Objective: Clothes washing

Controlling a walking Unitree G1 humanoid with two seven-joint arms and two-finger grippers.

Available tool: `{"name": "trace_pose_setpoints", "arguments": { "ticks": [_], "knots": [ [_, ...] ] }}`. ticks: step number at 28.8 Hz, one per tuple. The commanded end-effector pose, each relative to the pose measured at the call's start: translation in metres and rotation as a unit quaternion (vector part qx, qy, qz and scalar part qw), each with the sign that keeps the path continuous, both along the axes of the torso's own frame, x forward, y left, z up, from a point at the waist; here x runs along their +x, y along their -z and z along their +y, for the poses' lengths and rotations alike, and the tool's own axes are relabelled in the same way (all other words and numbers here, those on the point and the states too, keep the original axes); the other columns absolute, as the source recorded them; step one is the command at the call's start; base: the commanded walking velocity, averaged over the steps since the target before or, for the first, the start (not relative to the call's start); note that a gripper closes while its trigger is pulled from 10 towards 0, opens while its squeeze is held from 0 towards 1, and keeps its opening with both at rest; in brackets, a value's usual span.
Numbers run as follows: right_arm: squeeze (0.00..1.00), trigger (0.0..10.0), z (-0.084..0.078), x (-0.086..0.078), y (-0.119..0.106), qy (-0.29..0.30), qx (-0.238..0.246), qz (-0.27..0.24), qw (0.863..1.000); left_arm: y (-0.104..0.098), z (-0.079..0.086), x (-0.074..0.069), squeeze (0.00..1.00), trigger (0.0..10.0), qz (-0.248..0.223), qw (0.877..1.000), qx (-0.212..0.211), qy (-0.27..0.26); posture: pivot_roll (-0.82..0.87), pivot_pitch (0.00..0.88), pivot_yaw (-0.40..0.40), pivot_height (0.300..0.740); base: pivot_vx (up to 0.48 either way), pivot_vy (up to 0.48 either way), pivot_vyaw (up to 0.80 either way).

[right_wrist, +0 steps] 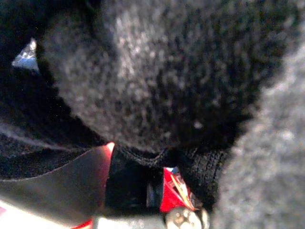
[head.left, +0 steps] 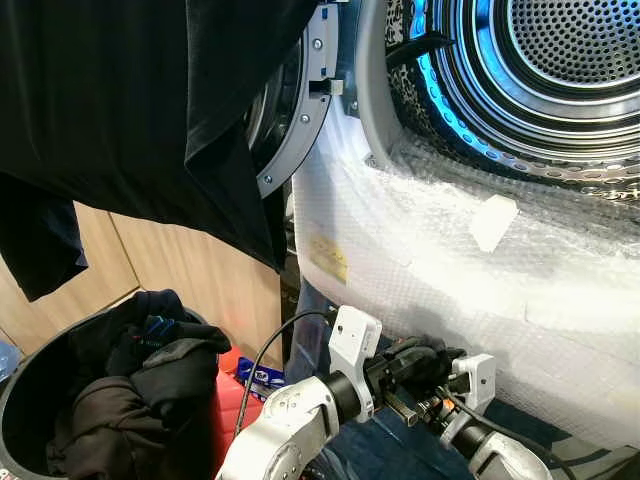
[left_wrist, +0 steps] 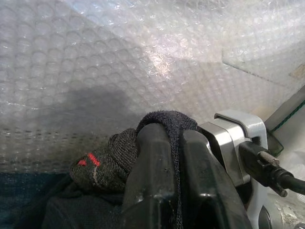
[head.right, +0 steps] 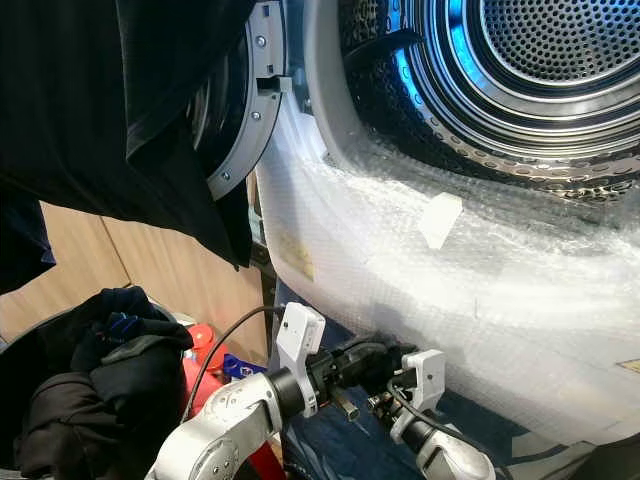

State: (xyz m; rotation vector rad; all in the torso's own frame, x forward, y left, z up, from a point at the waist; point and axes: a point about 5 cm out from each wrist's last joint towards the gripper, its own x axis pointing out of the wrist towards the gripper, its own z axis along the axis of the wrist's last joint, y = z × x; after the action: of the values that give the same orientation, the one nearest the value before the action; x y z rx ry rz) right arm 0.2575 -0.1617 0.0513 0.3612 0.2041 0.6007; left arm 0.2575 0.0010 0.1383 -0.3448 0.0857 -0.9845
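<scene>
I had both arms raised low in front of the washing machine [head.left: 470, 250], whose front was wrapped in bubble wrap [left_wrist: 95, 71]. My left hand [head.left: 415, 365] was closed on a dark sock [left_wrist: 112, 157] with a small red mark, held just beside the wrapped panel below the open drum [head.left: 560, 60]. My right hand [head.right: 385, 385] met the same bundle; I could not tell whether it was open. A black garment [head.left: 150, 110] hung over the open door [head.left: 295, 110]. A basket [head.left: 25, 390] of dark clothes [head.left: 130, 385] sat lower left.
</scene>
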Motion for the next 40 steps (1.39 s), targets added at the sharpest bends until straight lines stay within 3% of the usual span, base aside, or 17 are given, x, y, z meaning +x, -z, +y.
{"name": "trace_pose_setpoints", "arguments": {
  "ticks": [1,6,7,22,28,35,40],
  "knots": [
    [0.0,0.0,-0.005,0.002,-0.001,0.009,0.006,0.001,1.0,-0.002,-0.007,-0.002,0.0,10.0,-0.002,1.0,-0.006,-0.001,-0.02,0.0,-0.05,0.74,0.0,0.0,0.0],
    [0.0,0.0,-0.006,0.001,-0.001,0.007,0.006,0.003,1.0,-0.001,-0.007,-0.003,0.0,10.0,-0.001,1.0,-0.007,0.0,-0.02,0.0,-0.052,0.74,0.0,0.0,0.0],
    [0.0,0.0,-0.006,0.001,-0.001,0.006,0.005,0.003,1.0,-0.001,-0.007,-0.003,1.0,10.0,0.0,1.0,-0.01,0.002,-0.02,0.0,-0.052,0.74,0.0,0.0,0.0],
    [0.0,0.0,-0.015,0.004,-0.001,0.026,0.006,0.007,1.0,-0.003,-0.007,-0.01,1.0,10.0,-0.021,1.0,0.003,0.02,-0.01,0.0,-0.057,0.74,0.0,0.0,0.0],
    [0.0,0.0,-0.028,0.005,-0.001,0.037,0.003,0.007,0.999,-0.006,-0.01,-0.019,1.0,10.0,-0.066,0.996,0.043,0.047,0.0,0.0,-0.058,0.74,0.0,0.0,0.0],
    [0.0,0.0,-0.03,-0.01,-0.006,-0.095,-0.024,0.012,0.995,-0.009,0.0,-0.022,1.0,10.0,-0.119,0.985,0.111,0.057,0.0,0.0,-0.051,0.74,0.0,0.0,0.0],
    [0.0,0.0,-0.041,-0.012,-0.018,-0.166,-0.053,0.01,0.985,-0.019,0.026,-0.021,1.0,10.0,-0.151,0.976,0.148,0.06,0.0,0.0,-0.047,0.74,0.0,0.0,0.0]
  ]
}}
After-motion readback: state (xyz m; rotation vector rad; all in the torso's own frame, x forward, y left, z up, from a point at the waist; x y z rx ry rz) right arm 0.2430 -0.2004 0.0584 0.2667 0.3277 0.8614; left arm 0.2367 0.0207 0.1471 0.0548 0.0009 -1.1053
